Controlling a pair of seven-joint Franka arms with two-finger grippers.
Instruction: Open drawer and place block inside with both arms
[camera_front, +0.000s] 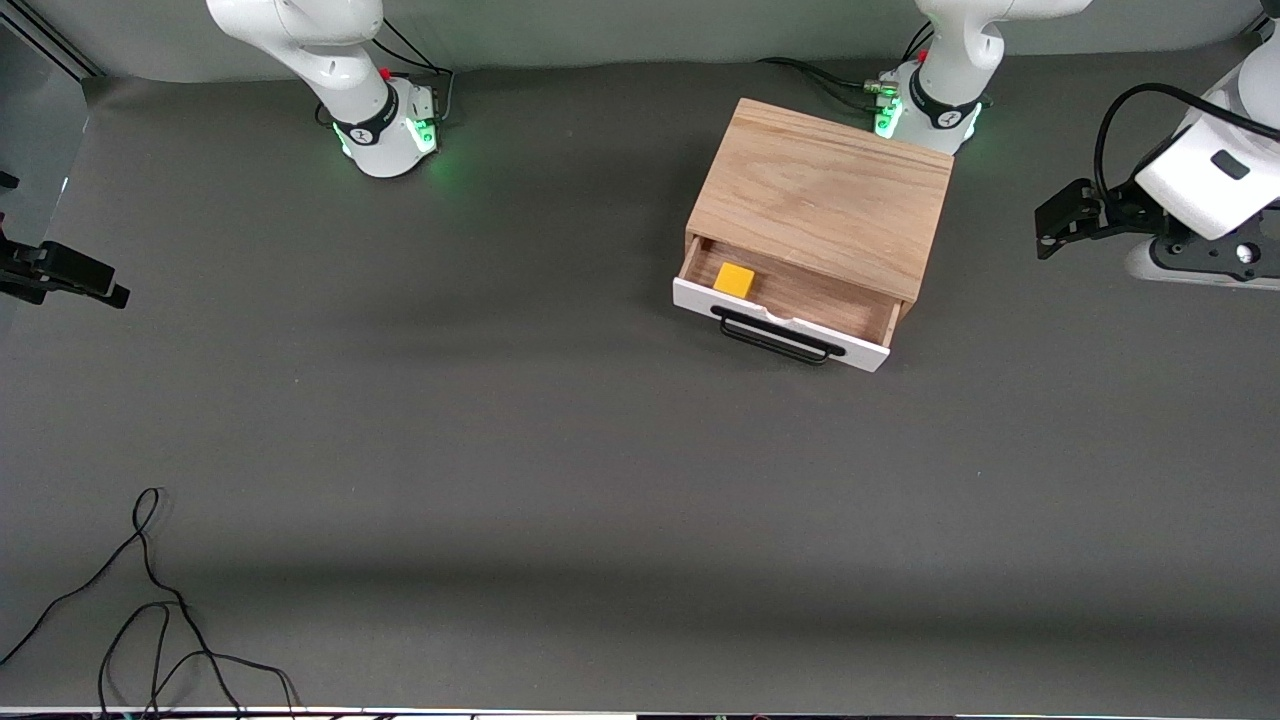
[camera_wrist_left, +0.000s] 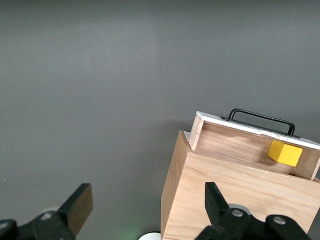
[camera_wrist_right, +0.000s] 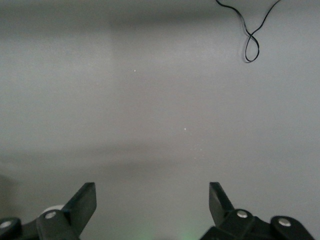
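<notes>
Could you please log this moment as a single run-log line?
white-fronted drawer: open | small yellow cube: inside drawer | left pincer: open, above table beside oak box | right pincer: open, over bare table

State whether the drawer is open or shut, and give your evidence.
Open. The drawer is pulled partway out of the box, its wood floor is exposed, and the block lies inside.

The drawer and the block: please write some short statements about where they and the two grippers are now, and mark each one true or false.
1. The drawer is pulled open. True.
2. The block lies on the table in front of the drawer. False: it sits inside the drawer.
3. The left gripper is open and holds nothing. True.
4. The right gripper is shut on the block. False: it is open and empty, over bare table.
5. The block is at the drawer's end toward the right arm. True.
</notes>
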